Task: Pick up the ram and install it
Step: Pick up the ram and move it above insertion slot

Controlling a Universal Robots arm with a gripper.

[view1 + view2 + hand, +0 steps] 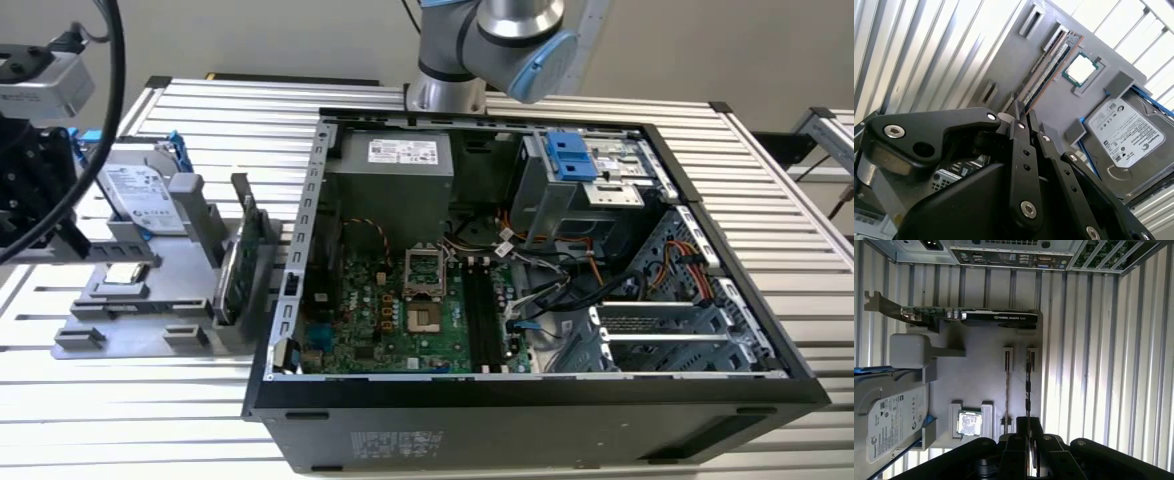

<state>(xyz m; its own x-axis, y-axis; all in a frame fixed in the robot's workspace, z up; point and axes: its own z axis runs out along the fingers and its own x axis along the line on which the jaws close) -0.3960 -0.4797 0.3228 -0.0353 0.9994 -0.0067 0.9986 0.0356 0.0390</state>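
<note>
Currently you see one ram (1006, 385) on edge in one tray (979, 375), beside one CPU (969, 422) and one drive (894, 415). The gripper (1028, 422) holds another above the tray.

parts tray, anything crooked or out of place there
Nothing stands out. The ram stands straight on edge in the grey tray, the processor sits flat in its pocket, and the hard drive rests in its cradle.
</note>
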